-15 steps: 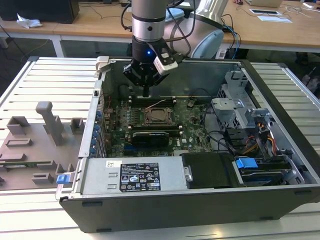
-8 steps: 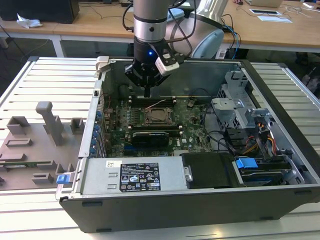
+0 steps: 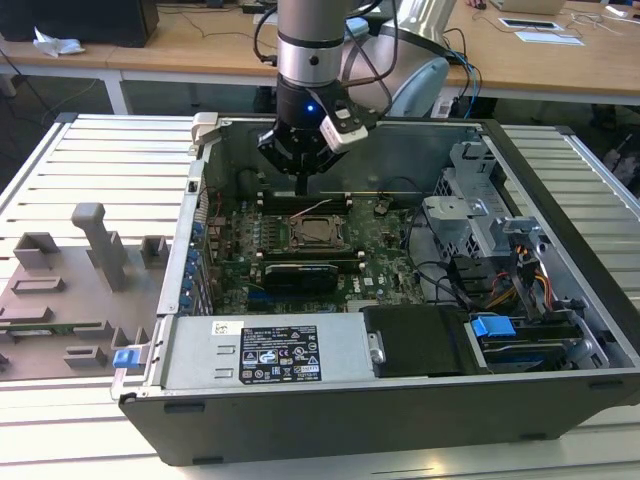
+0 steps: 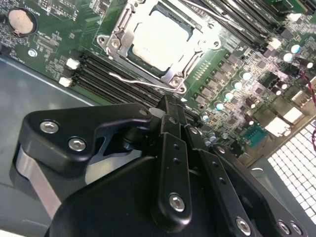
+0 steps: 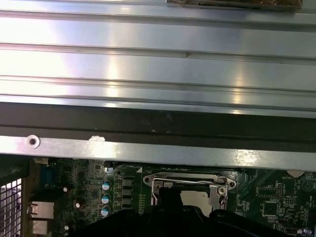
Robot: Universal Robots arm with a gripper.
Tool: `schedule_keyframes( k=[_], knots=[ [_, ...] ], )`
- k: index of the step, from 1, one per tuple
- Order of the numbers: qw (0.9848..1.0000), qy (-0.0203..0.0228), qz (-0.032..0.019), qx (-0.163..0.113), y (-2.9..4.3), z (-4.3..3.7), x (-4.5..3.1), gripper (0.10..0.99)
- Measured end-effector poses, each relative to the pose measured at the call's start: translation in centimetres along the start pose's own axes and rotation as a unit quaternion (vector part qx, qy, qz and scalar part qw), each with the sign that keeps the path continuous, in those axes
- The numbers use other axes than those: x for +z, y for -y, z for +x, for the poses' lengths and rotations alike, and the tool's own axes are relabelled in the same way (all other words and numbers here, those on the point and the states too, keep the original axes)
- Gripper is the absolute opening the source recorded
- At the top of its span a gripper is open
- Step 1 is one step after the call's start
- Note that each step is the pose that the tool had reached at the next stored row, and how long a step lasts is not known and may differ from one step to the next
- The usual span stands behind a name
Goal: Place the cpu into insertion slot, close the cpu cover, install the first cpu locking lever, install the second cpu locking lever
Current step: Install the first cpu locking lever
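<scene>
The cpu (image 4: 160, 37), a matte silver square, lies flat in the insertion slot (image 4: 132, 51) on the green motherboard (image 3: 385, 250). The cpu cover (image 4: 120, 35), a silvery frame, lies down around it. A thin wire locking lever (image 4: 129, 79) runs along the socket's side nearest my gripper; whether it is latched I cannot tell. My gripper (image 4: 165, 106) hangs shut and holding nothing, just above the board beside that lever. In the exterior view the gripper (image 3: 302, 185) sits behind the cpu (image 3: 318, 233). The first wrist view catches the cover (image 5: 190, 178) past the case wall (image 5: 158, 143).
Black memory slots (image 4: 98, 74) run between my gripper and the socket. A long black part (image 3: 295, 272) lies in front of the socket. The power supply (image 3: 265, 355) fills the case's front. A drive cage (image 3: 480, 215) stands at the exterior view's right. Grey fixtures (image 3: 90, 250) sit outside.
</scene>
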State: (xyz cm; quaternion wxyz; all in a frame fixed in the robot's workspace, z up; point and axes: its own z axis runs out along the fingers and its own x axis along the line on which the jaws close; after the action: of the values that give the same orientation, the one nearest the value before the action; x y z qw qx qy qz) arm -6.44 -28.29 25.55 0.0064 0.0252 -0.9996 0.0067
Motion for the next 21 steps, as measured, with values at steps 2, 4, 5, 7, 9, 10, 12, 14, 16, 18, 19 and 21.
schedule_keyframes(
  k=[2, 4, 5, 7, 9, 10, 12, 14, 16, 18, 19, 21],
  knots=[
    [1.0000, -0.0006, 0.0000, 0.000, 0.01, -0.23, 0.09, 0.106],
    [1.0000, -0.0009, -0.0002, 0.000, 0.01, -0.33, 0.18, 0.106],
    [1.0000, -0.0010, -0.0003, 0.000, 0.01, -0.34, 0.23, 0.106],
    [1.0000, -0.0012, -0.0002, 0.000, 0.01, -0.34, 0.44, 0.106],
    [1.0000, -0.0015, -0.0003, 0.000, 0.01, -0.36, 0.81, 0.106],
    [1.0000, -0.0017, -0.0003, 0.000, 0.01, -0.37, 0.96, 0.106],
    [1.0000, -0.0020, -0.0003, 0.000, -0.01, -0.38, 1.64, 0.106],
    [1.0000, -0.0020, -0.0004, 0.000, -0.02, -0.39, 2.37, 0.106],
    [1.0000, -0.0020, -0.0013, 0.000, -0.24, -0.41, 2.78, 0.106],
    [1.0000, -0.0019, -0.0021, 0.000, -0.46, -0.42, 2.96, 0.106],
    [1.0000, -0.0019, -0.0025, 0.000, -0.59, -0.45, 3.09, 0.106],
    [1.0000, -0.0023, -0.0025, 0.000, -0.83, -0.85, 3.29, 0.106]
  ],
)
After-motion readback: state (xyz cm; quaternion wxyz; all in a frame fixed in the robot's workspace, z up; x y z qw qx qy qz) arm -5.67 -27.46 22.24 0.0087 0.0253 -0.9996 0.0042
